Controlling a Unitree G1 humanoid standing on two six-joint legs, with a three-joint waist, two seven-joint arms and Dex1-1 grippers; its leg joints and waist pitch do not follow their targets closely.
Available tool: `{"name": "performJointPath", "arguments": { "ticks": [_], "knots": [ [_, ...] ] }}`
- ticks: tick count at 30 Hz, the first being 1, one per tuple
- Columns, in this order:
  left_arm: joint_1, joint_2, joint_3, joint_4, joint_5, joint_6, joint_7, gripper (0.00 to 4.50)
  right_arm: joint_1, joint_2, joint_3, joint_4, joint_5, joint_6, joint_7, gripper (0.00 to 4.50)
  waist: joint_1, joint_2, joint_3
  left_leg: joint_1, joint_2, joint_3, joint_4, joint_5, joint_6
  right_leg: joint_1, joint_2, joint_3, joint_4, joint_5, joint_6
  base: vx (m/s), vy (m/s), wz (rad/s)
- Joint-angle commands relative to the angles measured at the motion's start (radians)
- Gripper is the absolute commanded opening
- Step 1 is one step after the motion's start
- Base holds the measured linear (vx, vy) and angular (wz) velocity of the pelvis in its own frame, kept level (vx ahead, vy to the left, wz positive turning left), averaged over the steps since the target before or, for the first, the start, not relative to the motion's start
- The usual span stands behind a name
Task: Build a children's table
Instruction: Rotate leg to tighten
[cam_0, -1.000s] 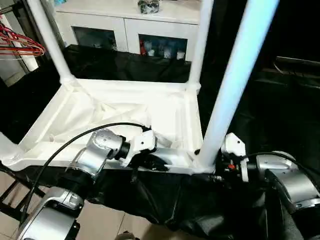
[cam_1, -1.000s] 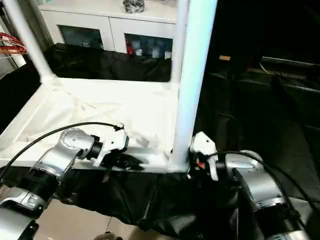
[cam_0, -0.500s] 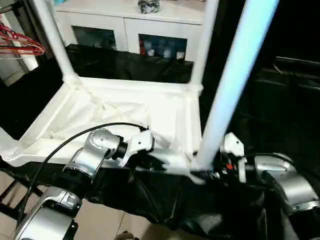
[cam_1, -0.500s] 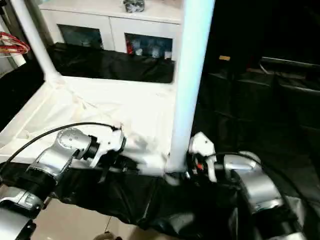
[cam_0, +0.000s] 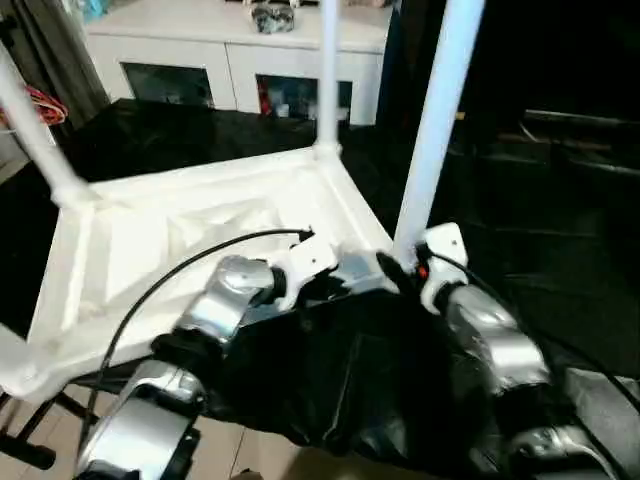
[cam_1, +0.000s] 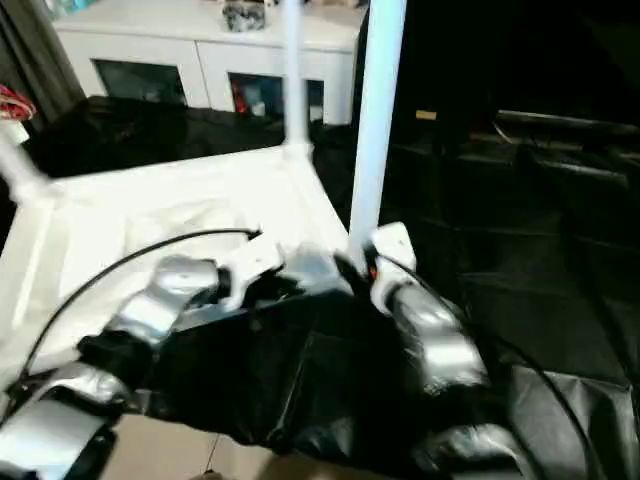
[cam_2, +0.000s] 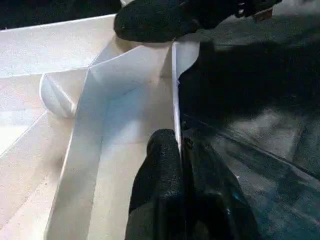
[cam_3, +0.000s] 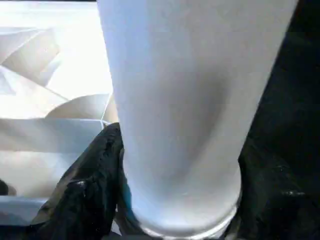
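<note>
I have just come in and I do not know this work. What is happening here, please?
A two-armed robot is building a white plastic children's table, whose rectangular top lies upside down on black cloth. The left claw is shut on the top's thin near rim. The right claw is closed around the base of a long white tube leg at the near corner. Other legs already stand in other corners.
</note>
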Motion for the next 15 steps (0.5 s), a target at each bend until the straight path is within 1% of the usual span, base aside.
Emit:
{"name": "performJointPath", "arguments": {
  "ticks": [1,3,4,5,6,7,8,9,10,11,12,13,14,15],
  "knots": [
    [0.001,-0.105,-0.032,-0.072,-0.056,-0.034,-0.037,0.00,-0.006,0.066,0.071,0.029,0.018,0.037,0.085,3.43,0.002,-0.017,-0.054,0.002,0.013,-0.003,-0.070,-0.212,0.025,0.047,-0.045,0.030,-0.079,-0.206,-0.181,0.000,0.000,0.00],
    [0.009,-0.101,-0.031,-0.084,-0.068,-0.036,-0.060,0.00,-0.006,0.057,0.069,0.024,0.023,0.042,0.112,3.46,0.003,-0.015,-0.055,0.000,0.014,-0.002,-0.068,-0.197,0.035,0.048,-0.045,0.030,-0.076,-0.179,-0.190,0.000,0.000,0.00],
    [0.017,-0.090,-0.032,-0.094,-0.076,-0.040,-0.082,0.00,-0.003,0.044,0.073,0.014,0.027,0.048,0.137,3.72,0.004,-0.018,-0.056,0.000,0.014,-0.001,-0.067,-0.187,0.042,0.048,-0.045,0.030,-0.075,-0.163,-0.197,0.000,0.000,0.00],
    [0.020,-0.085,-0.032,-0.097,-0.078,-0.044,-0.092,0.00,0.000,0.036,0.077,0.007,0.030,0.053,0.153,3.72,0.005,-0.016,-0.056,0.000,0.015,-0.002,-0.067,-0.181,0.046,0.050,-0.044,0.030,-0.073,-0.150,-0.201,0.000,0.000,0.00],
    [0.026,-0.075,-0.034,-0.103,-0.083,-0.051,-0.109,0.00,0.005,0.022,0.085,-0.005,0.029,0.052,0.178,3.91,0.005,-0.016,-0.056,0.001,0.015,0.000,-0.066,-0.181,0.049,0.048,-0.044,0.030,-0.073,-0.143,-0.205,0.000,0.000,0.00],
    [0.030,-0.065,-0.034,-0.108,-0.088,-0.052,-0.127,0.00,0.011,0.006,0.093,-0.017,0.028,0.049,0.204,3.91,0.006,-0.014,-0.056,0.000,0.015,0.000,-0.065,-0.181,0.053,0.050,-0.044,0.030,-0.072,-0.132,-0.210,0.000,0.000,0.00],
    [0.035,-0.055,-0.035,-0.114,-0.093,-0.052,-0.144,0.00,0.016,-0.011,0.100,-0.027,0.028,0.045,0.228,4.01,0.006,-0.016,-0.055,-0.001,0.014,0.000,-0.066,-0.182,0.055,0.051,-0.044,0.030,-0.073,-0.136,-0.207,0.000,0.000,0.00],
    [0.039,-0.042,-0.036,-0.119,-0.100,-0.057,-0.166,0.00,0.024,-0.032,0.108,-0.043,0.035,0.040,0.269,4.01,0.008,-0.014,-0.055,0.000,0.014,-0.001,-0.065,-0.182,0.055,0.052,-0.045,0.029,-0.072,-0.137,-0.205,0.000,0.000,0.00],
    [0.045,-0.022,-0.036,-0.127,-0.108,-0.061,-0.197,0.00,0.040,-0.072,0.120,-0.076,0.050,0.033,0.343,4.01,0.009,-0.014,-0.055,0.000,0.015,0.000,-0.064,-0.184,0.059,0.052,-0.046,0.030,-0.072,-0.135,-0.208,0.000,0.000,0.00],
    [0.049,-0.004,-0.035,-0.133,-0.114,-0.064,-0.224,0.00,0.055,-0.106,0.130,-0.107,0.064,0.029,0.415,4.01,0.010,-0.015,-0.055,0.000,0.016,0.000,-0.064,-0.187,0.066,0.053,-0.043,0.030,-0.072,-0.130,-0.209,0.000,0.000,0.00],
    [0.051,0.003,-0.035,-0.136,-0.116,-0.066,-0.235,0.00,0.063,-0.120,0.134,-0.122,0.071,0.028,0.447,4.01,0.013,-0.014,-0.053,0.001,0.017,0.001,-0.064,-0.198,0.070,0.052,-0.043,0.030,-0.074,-0.139,-0.208,0.000,0.000,0.00],
    [0.054,0.024,-0.031,-0.144,-0.122,-0.065,-0.269,0.00,0.086,-0.165,0.148,-0.173,0.094,0.033,0.543,4.01,0.013,-0.014,-0.052,-0.001,0.018,0.002,-0.065,-0.206,0.073,0.051,-0.044,0.030,-0.074,-0.153,-0.209,0.000,0.000,0.00],
    [0.054,0.027,-0.030,-0.145,-0.123,-0.066,-0.275,0.00,0.090,-0.173,0.151,-0.181,0.098,0.034,0.558,4.01,0.020,-0.015,-0.053,0.003,0.020,0.001,-0.065,-0.215,0.072,0.051,-0.045,0.029,-0.077,-0.178,-0.205,0.000,0.000,0.00],
    [0.055,0.035,-0.030,-0.146,-0.125,-0.068,-0.287,0.00,0.097,-0.188,0.156,-0.198,0.105,0.036,0.587,4.01,0.019,-0.015,-0.051,0.002,0.020,0.002,-0.066,-0.220,0.073,0.050,-0.044,0.030,-0.078,-0.185,-0.205,0.000,0.000,0.00]
  ]
}}
